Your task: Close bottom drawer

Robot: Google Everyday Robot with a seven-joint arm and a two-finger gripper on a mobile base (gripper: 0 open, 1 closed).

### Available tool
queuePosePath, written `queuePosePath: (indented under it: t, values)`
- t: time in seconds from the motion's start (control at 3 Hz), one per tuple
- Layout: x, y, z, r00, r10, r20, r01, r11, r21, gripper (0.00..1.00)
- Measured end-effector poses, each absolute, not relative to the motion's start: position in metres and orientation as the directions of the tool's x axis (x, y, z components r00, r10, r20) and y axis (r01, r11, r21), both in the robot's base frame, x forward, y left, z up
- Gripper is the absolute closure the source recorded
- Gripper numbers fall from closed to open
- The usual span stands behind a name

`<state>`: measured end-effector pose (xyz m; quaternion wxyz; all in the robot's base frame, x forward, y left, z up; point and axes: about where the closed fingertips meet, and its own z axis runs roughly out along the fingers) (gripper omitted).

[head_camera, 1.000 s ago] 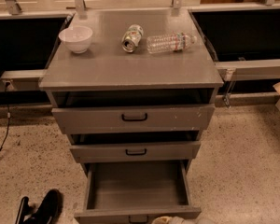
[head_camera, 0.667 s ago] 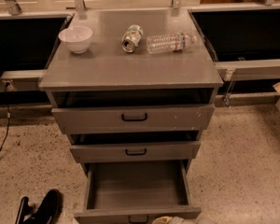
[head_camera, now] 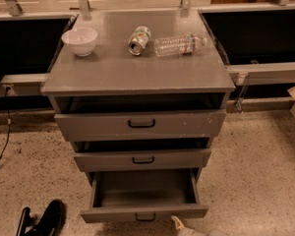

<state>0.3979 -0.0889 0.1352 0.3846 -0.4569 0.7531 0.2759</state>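
Observation:
The bottom drawer (head_camera: 144,212) of the grey cabinet is pulled well out. Its short front panel carries a small black handle (head_camera: 145,217), and its deep grey box shows nothing inside. The middle drawer (head_camera: 141,159) and the top drawer (head_camera: 140,124) above it stand slightly out. My gripper (head_camera: 35,221) is mostly out of view at the bottom edge, just below the bottom drawer's front. Its two fingers stand apart and hold nothing.
On the cabinet top (head_camera: 137,70) stand a white bowl (head_camera: 79,41), a can on its side (head_camera: 138,39) and a clear plastic bottle on its side (head_camera: 179,44). A pale part of my arm (head_camera: 179,225) pokes in just below the drawer front. A cable (head_camera: 5,132) hangs at the left over the speckled floor.

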Motion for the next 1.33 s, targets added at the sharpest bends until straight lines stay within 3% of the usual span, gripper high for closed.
queuePosePath:
  t: [0.33,1.33]
  values:
    - [0.397,-0.088,0.136,-0.288,-0.478,-0.83,-0.902,0.427,0.067,0.0]
    - [0.45,-0.081,0.148,-0.077,-0.531,-0.844,-0.953,0.289,-0.095,0.73]
